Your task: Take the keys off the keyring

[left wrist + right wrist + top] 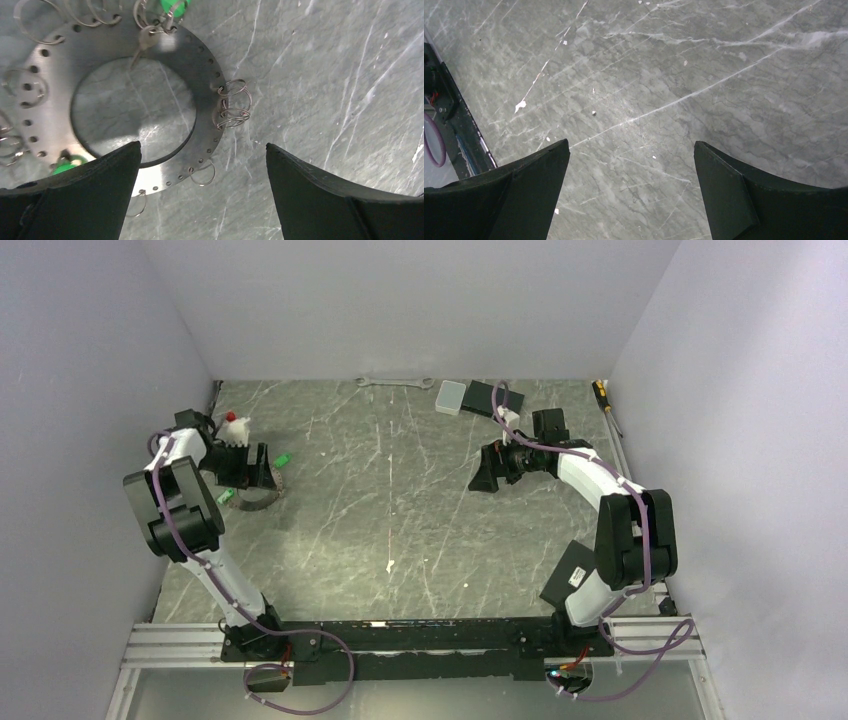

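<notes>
Lying partly under left hand [202, 146], keyring [50, 115]

- The keyring [200, 65] ran off the left wrist view's left edge, its lower arc hidden behind a finger [80, 200] of the left claw [203, 145].
- One green key head [172, 5] was cropped at the top; another [67, 164] was half-hidden by that finger.
- From above, its wire loops [232, 105] were too small to tell.

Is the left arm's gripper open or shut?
Open: the left gripper shows two black fingers far apart, holding nothing, above the keyring.
</notes>
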Motion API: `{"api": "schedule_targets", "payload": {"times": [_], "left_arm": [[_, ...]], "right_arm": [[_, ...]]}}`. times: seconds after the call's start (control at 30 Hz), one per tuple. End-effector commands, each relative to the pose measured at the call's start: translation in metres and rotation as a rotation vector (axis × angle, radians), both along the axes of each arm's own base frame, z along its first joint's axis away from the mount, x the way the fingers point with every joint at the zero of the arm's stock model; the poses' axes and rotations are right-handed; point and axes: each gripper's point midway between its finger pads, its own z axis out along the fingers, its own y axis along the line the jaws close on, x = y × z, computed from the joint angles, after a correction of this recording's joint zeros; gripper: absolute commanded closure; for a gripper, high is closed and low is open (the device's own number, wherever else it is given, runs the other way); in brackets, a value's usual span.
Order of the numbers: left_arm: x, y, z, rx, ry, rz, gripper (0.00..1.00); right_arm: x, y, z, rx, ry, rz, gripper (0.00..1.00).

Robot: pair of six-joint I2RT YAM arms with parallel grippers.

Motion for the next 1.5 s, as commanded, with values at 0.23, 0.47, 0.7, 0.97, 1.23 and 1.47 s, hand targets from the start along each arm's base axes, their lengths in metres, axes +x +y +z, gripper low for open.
{"api": "schedule_targets", "payload": {"times": [0.23, 0.47, 0.7, 0.97, 1.23, 1.47], "left_arm": [[-0.004, -0.071, -0.027, -0.002, 0.049, -0.199, 0.0], [-0.011, -0.148, -0.03, -0.037, 0.076, -0.361, 0.01], [-0.03, -0.245, -0.013, -0.143, 0.092, -0.548, 0.01], [-0.052, -0.313, 0.022, -0.194, 0.063, -0.731, 0.01], [-0.04, -0.254, 0.047, 0.013, -0.09, -0.74, 0.01], [-0.048, -0.205, 0.039, 0.251, -0.182, -0.896, 0.01]], "right_arm": [[0.008, 0.005, 0.022, 0.021, -0.075, 0.038, 0.0], [0.008, 0.004, 0.023, 0.019, -0.08, 0.038, 0.0], [0.009, 0.003, 0.024, 0.021, -0.081, 0.033, 0.0], [0.01, -0.002, 0.026, 0.034, -0.082, 0.021, 0.0], [0.007, -0.002, 0.032, 0.057, -0.104, 0.035, 0.0], [0.004, -0.001, 0.033, 0.065, -0.112, 0.05, 0.0]]}}
